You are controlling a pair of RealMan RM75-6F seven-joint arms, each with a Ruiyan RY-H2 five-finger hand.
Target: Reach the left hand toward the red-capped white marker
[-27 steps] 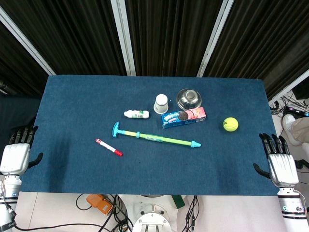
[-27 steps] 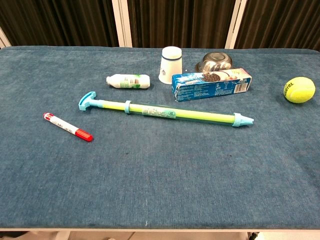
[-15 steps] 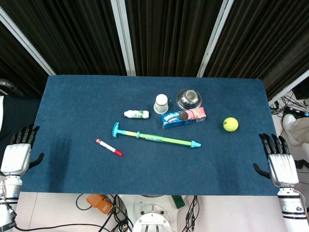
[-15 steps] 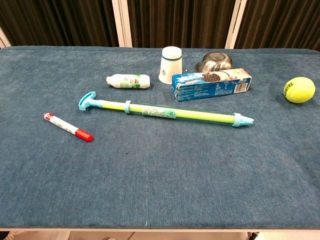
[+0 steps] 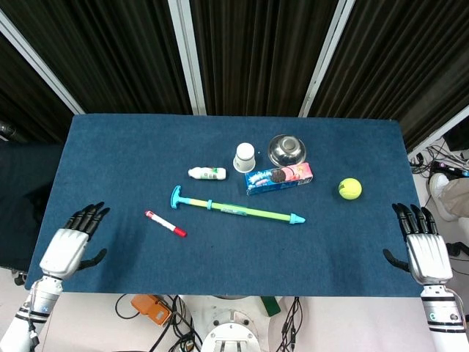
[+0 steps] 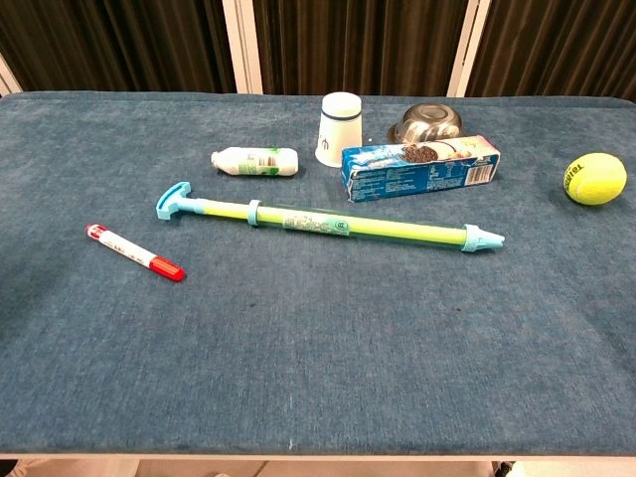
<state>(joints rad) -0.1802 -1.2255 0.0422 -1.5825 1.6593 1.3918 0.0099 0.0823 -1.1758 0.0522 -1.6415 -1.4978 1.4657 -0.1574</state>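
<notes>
Left hand closing in on the marker from the near-left corner

We see the left hand (image 5: 67, 246) empty over the table's (image 5: 352, 264) near-left corner, fingers spread and pointing to the far side, left of the red-capped white marker (image 5: 165, 223), which lies flat on the cloth well apart from it, just beside the handle end of the green water squirter (image 5: 238, 211). We judge the best path runs low and straight to the marker, staying on the near side so the squirter is not nudged. The right hand (image 5: 423, 249), empty and spread, hangs still at the near-right edge.
</notes>
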